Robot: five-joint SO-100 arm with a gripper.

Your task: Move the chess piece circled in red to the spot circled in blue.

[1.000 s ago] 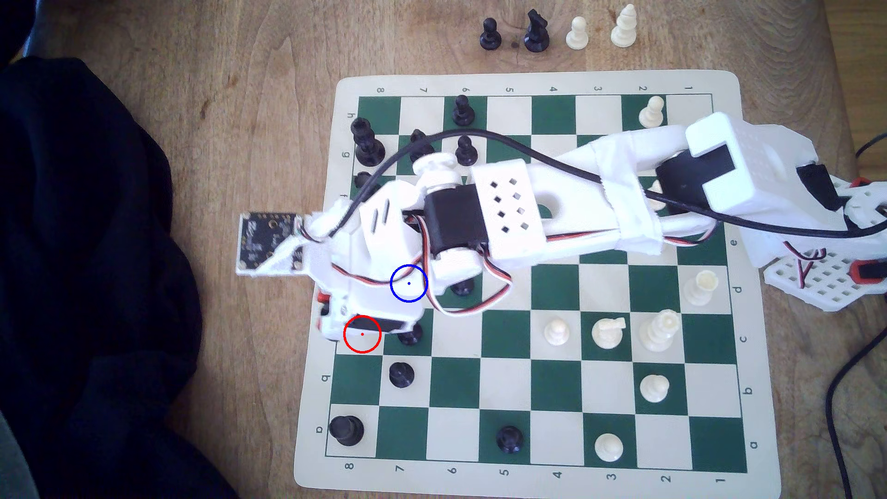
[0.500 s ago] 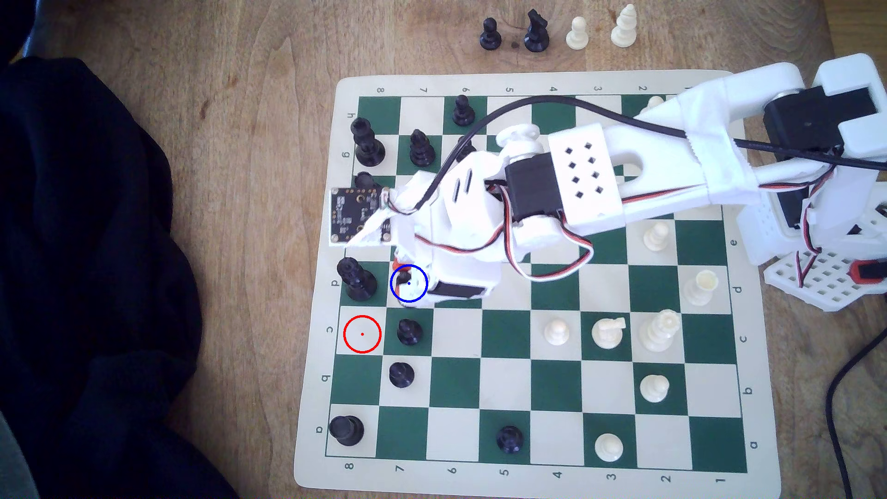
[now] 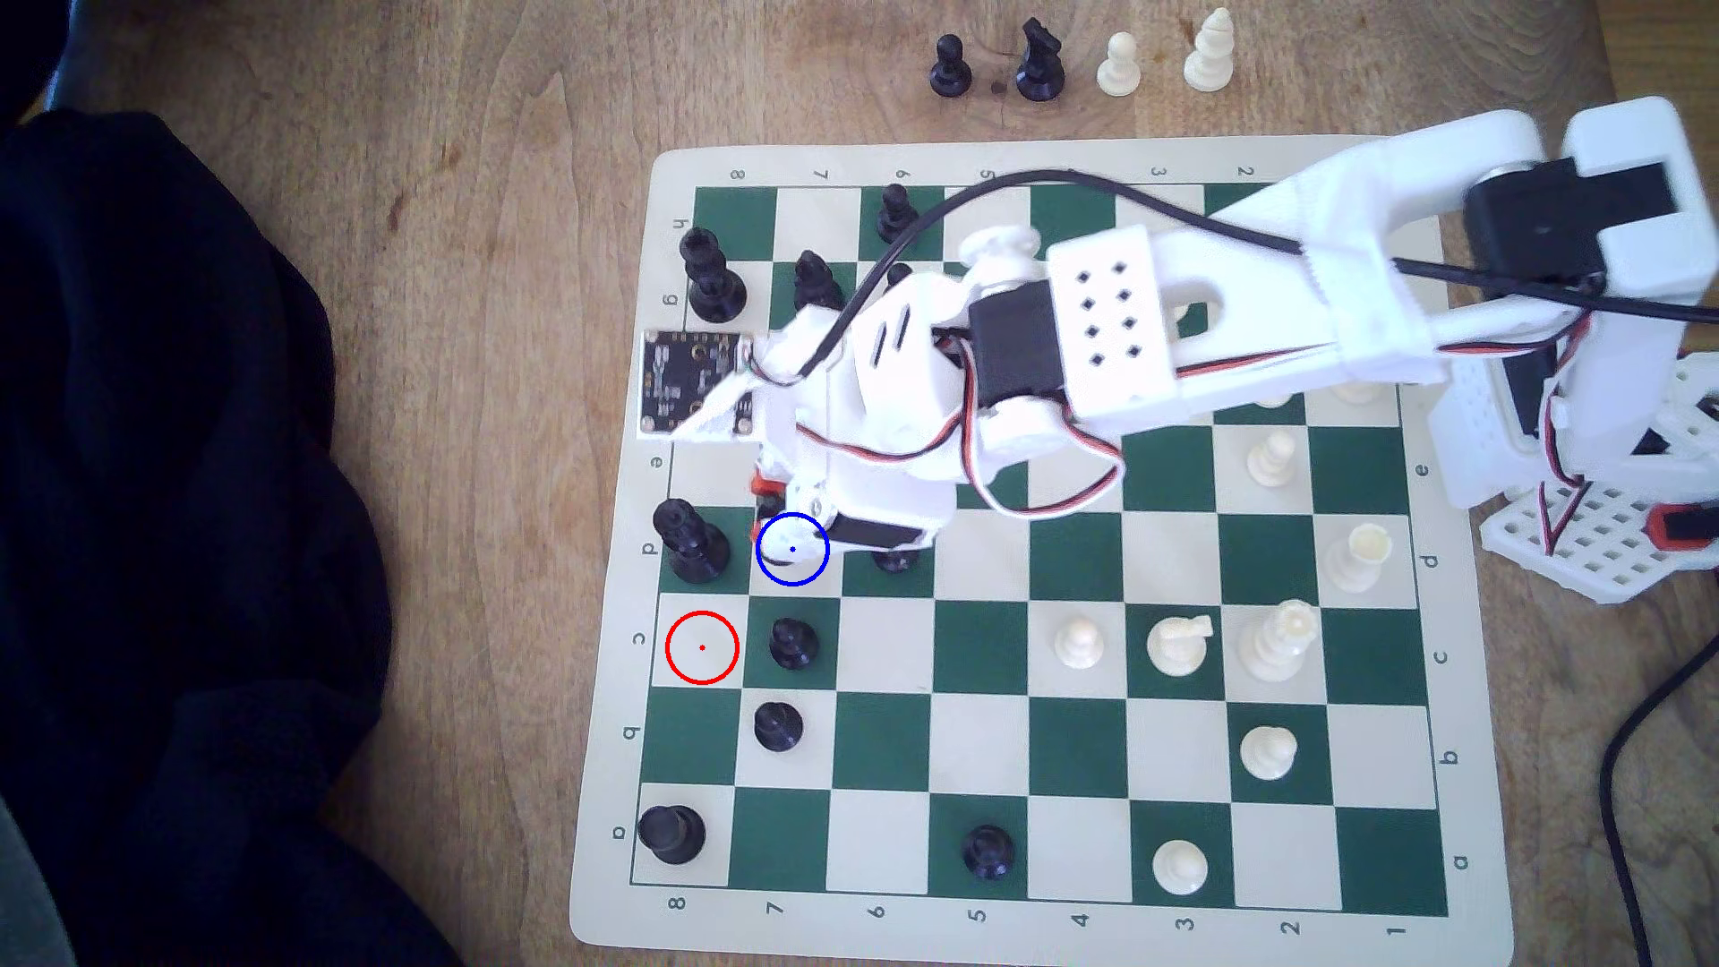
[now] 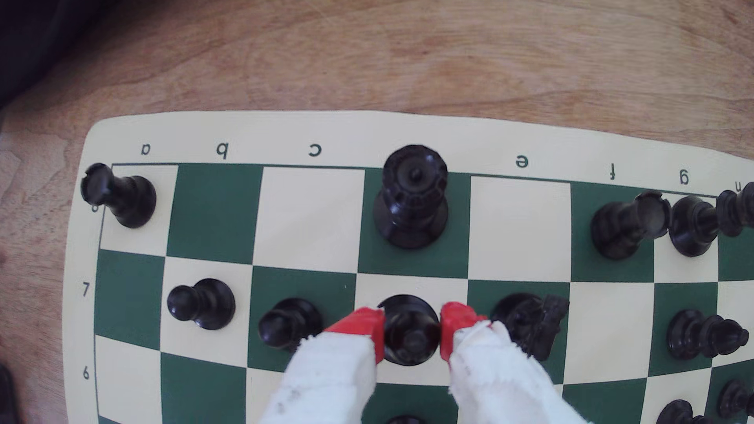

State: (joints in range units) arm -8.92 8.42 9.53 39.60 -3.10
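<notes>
Tool (image 4: 412, 330) closed on the chess piece (image 4: 410, 332) — red fingertips (image 4: 367, 326) pressed against both its sides — near the spot (image 3: 792, 549), beside a black queen (image 4: 412, 195).

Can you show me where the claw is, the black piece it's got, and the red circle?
claw (image 4: 412, 328): wrist view, midway between its red tips.
black piece (image 4: 411, 338): wrist view, on its rounded top.
red circle (image 3: 702, 648): exterior view, the centre dot on its bare cream square.
</notes>
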